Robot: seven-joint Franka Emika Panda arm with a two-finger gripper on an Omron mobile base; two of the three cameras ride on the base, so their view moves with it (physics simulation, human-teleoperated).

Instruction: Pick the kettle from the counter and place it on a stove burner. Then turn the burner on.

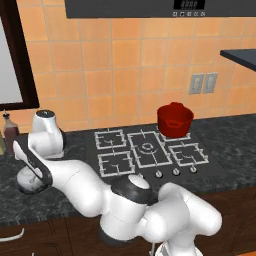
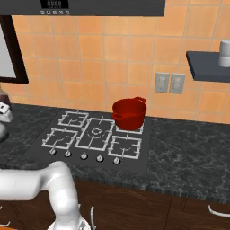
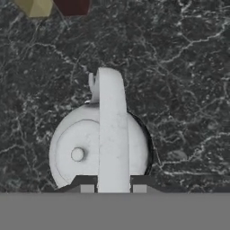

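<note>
At the far left a bottle (image 1: 9, 131) stands by the wall. Just right, near the counter (image 1: 235, 135) front, the kettle (image 3: 99, 152) sits on the stone under the hand; the gripper (image 3: 113, 187) straddles its handle (image 3: 111, 130), fingers closed on it from either side. Right: the cooktop (image 1: 150, 150), red pot (image 1: 175, 120) at far right.
</note>
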